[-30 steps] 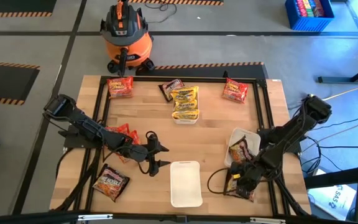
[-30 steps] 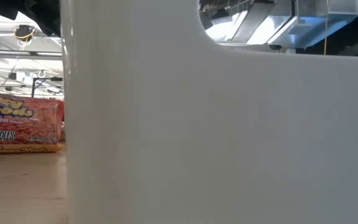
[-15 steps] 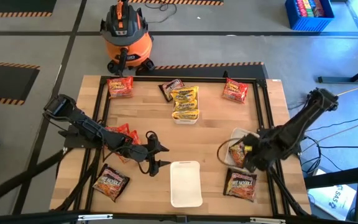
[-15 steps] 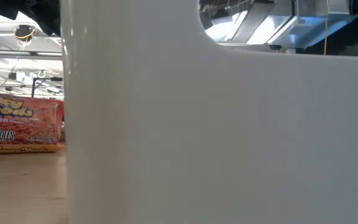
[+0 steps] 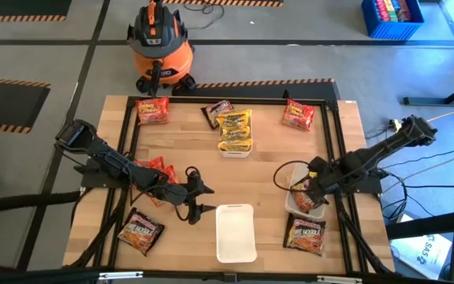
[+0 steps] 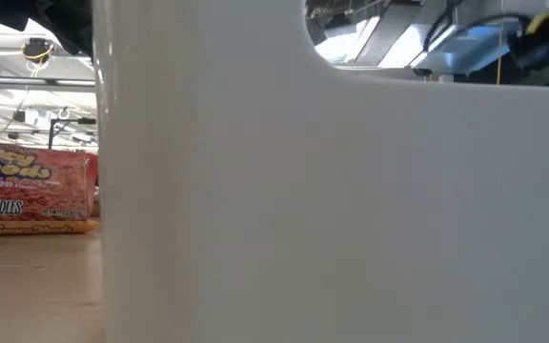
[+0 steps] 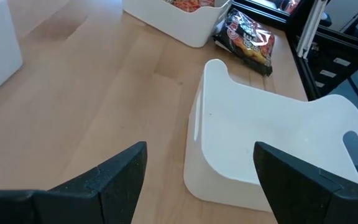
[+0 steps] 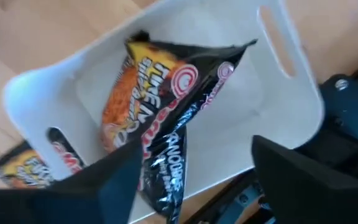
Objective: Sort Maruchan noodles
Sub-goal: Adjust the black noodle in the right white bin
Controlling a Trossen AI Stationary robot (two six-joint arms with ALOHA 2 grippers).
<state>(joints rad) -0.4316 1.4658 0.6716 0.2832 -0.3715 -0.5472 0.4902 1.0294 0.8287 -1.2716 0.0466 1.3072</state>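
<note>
Right pincer (image 5: 307,189) is hovering over the white tray (image 5: 288,203) at the tabletop's (image 5: 266,150) right side, fingers spread wide, gripping nothing. A black noodle packet (image 8: 166,124) is lying tilted inside that tray. Another dark packet (image 5: 306,235) is sitting on the wood just beside the tray, toward the near edge. Left pincer (image 5: 198,197) is waiting wide open, empty, next to the empty white tray (image 5: 236,233) at the near middle. Yellow packets (image 5: 234,128) are filling the far tray.
</note>
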